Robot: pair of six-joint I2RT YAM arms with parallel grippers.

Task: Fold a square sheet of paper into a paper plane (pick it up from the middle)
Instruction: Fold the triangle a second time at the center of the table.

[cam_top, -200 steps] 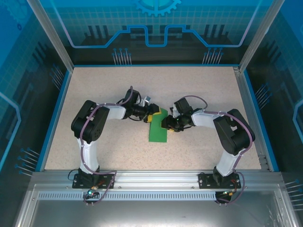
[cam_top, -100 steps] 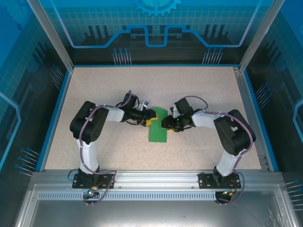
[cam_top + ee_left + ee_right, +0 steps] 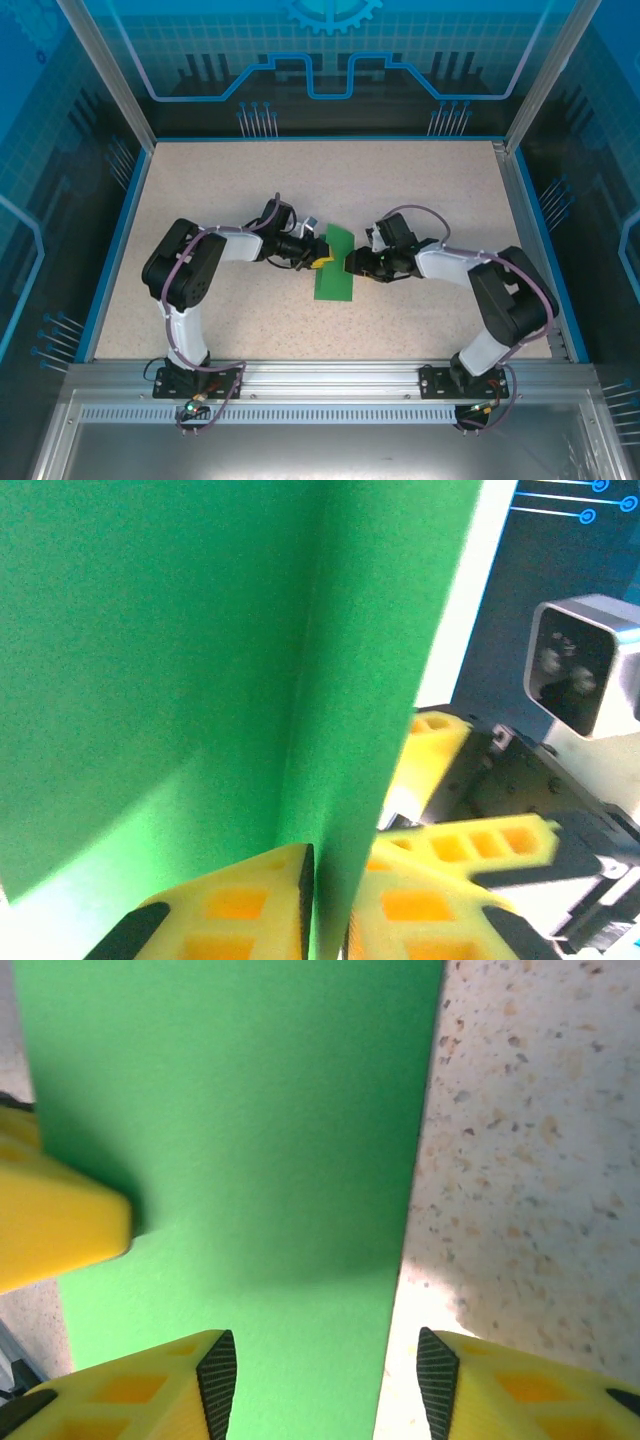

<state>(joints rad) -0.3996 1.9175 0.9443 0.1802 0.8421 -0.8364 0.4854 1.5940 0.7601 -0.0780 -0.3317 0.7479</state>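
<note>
We see left gripper (image 3: 328,900) pinched on green sheet (image 3: 180,660) at its fold; right gripper (image 3: 325,1360) open astride the edge, apparently gripping nothing.

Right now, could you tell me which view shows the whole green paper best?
Top external: the green paper shows nearly whole, a folded strip on the table. The left wrist view gives a close-up of its crease; the right wrist view, a flat stretch and edge.
</note>
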